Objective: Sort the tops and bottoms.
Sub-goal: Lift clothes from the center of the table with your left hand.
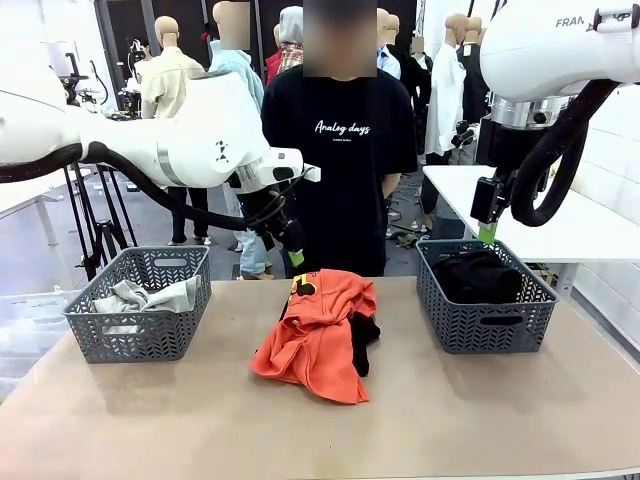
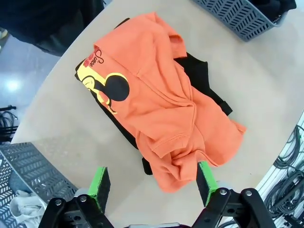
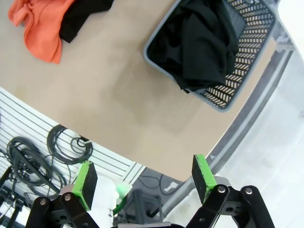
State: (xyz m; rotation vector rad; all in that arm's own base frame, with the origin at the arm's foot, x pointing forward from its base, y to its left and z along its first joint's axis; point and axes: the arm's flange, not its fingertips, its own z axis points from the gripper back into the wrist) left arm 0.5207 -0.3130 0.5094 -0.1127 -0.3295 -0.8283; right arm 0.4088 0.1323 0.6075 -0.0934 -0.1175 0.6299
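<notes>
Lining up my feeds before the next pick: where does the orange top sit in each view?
Front view: orange top in the centre, just below the middle.
Left wrist view: orange top in the middle.
Right wrist view: orange top in the top left corner.
Shared landmark: grey basket holding black clothes.

Tops: two, one light grey top (image 1: pixel 150 296) in the left basket (image 1: pixel 140 350) and one orange top (image 1: pixel 318 335) on the table (image 1: pixel 150 420).
Bottoms: one black garment (image 1: pixel 364 340) lies under the orange top. One black heap (image 1: pixel 480 275) fills the right basket (image 1: pixel 490 325); how many pieces it holds cannot be told.
Baskets: two, both grey.
Pincers: two, the left pincer (image 2: pixel 152 176) and the right pincer (image 3: pixel 144 175), each with two green pads.
Tables: at least two.
People at the far side: one person (image 1: pixel 340 170).
</notes>
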